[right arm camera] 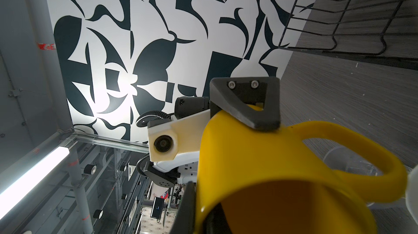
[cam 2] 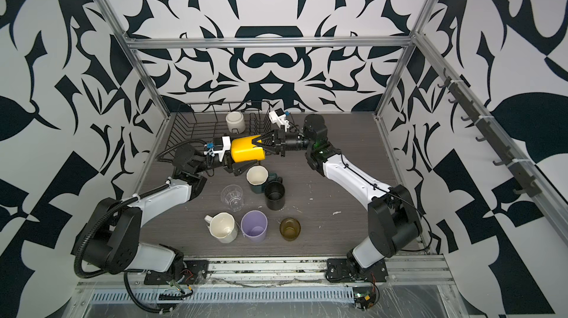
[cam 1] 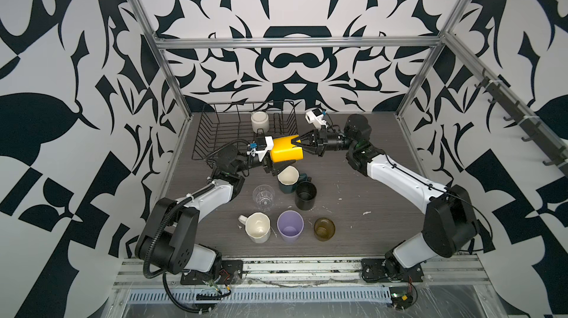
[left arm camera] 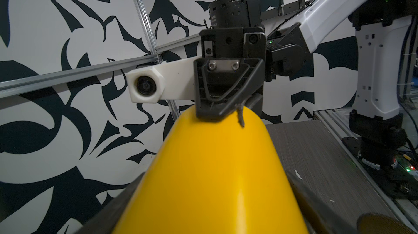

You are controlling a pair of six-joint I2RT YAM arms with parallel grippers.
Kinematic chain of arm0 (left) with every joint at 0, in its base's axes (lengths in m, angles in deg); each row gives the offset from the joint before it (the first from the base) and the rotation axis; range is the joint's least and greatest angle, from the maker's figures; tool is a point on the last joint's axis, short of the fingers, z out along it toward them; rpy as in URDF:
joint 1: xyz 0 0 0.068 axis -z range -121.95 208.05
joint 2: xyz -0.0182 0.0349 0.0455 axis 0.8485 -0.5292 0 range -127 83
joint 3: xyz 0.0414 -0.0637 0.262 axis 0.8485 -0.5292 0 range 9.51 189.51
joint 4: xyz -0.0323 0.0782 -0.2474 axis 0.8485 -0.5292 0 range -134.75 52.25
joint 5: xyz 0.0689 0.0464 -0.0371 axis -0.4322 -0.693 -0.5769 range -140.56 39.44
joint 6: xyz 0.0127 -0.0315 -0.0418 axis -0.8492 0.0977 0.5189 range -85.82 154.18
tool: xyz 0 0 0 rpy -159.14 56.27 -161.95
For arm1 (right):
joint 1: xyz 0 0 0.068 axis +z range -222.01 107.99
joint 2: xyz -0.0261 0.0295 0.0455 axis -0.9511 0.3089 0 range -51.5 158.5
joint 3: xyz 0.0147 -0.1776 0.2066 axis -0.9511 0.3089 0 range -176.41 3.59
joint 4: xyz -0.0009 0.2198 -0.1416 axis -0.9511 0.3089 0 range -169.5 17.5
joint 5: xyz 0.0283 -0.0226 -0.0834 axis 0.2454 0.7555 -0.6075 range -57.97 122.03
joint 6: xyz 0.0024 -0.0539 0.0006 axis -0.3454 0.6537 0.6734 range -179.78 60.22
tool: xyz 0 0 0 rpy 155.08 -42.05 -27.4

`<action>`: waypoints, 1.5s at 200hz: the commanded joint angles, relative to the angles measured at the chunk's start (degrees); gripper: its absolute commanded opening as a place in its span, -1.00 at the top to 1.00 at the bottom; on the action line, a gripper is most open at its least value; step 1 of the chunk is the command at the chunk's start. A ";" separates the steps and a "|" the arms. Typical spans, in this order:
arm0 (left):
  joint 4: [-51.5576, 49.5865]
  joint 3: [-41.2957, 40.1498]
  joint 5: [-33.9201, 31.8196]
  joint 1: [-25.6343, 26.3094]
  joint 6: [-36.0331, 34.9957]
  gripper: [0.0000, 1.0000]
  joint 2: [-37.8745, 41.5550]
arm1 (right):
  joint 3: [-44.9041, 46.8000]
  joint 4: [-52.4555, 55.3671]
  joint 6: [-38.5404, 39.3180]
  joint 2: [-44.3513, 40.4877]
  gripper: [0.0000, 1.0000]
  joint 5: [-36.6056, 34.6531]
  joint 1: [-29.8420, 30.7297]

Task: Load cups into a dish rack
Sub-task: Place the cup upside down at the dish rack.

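One left gripper (cam 1: 289,152) finger hides behind the yellow mug (cam 1: 281,147).

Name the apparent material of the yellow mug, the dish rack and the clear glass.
Yellow mug: plastic or glazed ceramic. It is opaque and smooth with a soft sheen in the wrist views, which leaves it open.
Dish rack: thin bent wire, likely metal under a matte black coating.
Clear glass: glass or clear plastic, since the table grain shows through its wall.
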 commanded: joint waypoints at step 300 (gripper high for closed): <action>-8.09 2.17 -2.47 0.75 -5.66 1.00 5.26 | -3.99 3.32 7.09 -2.60 0.15 -1.47 1.49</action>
